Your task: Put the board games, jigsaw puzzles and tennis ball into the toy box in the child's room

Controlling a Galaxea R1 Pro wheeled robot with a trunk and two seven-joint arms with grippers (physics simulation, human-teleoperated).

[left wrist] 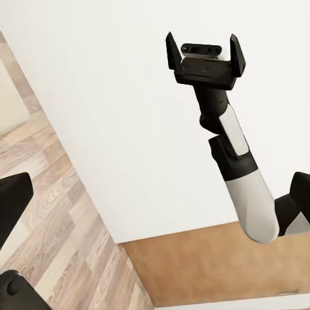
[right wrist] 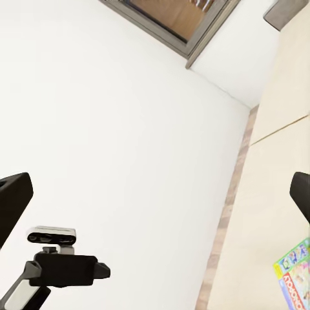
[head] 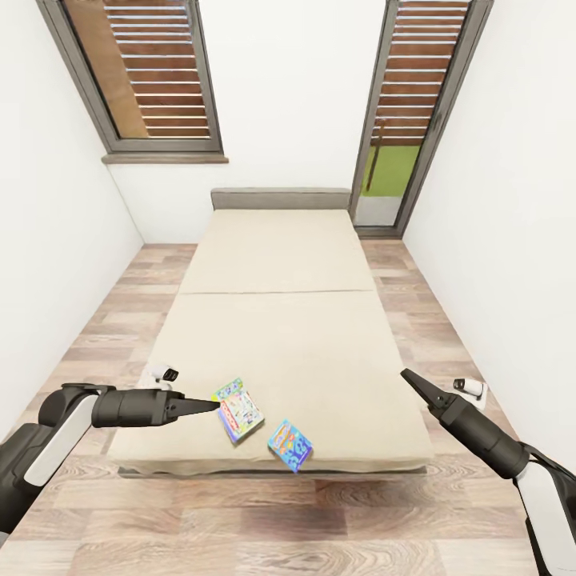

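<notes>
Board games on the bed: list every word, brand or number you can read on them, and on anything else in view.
Only MONOPOLY can be read for certain.
Left board game: busy printed cover with a red title band, too small and blurred to read in the head view.
Right board game: blue cover with coloured shapes, lettering illegible.
Right wrist view of the left board game: a red band of letters, reading MONOPOLY.
No text stands on the bed.

Both arms reach forward, left tool (head: 214, 406) and right tool (head: 405, 374) with fingers spread, empty.
</notes>
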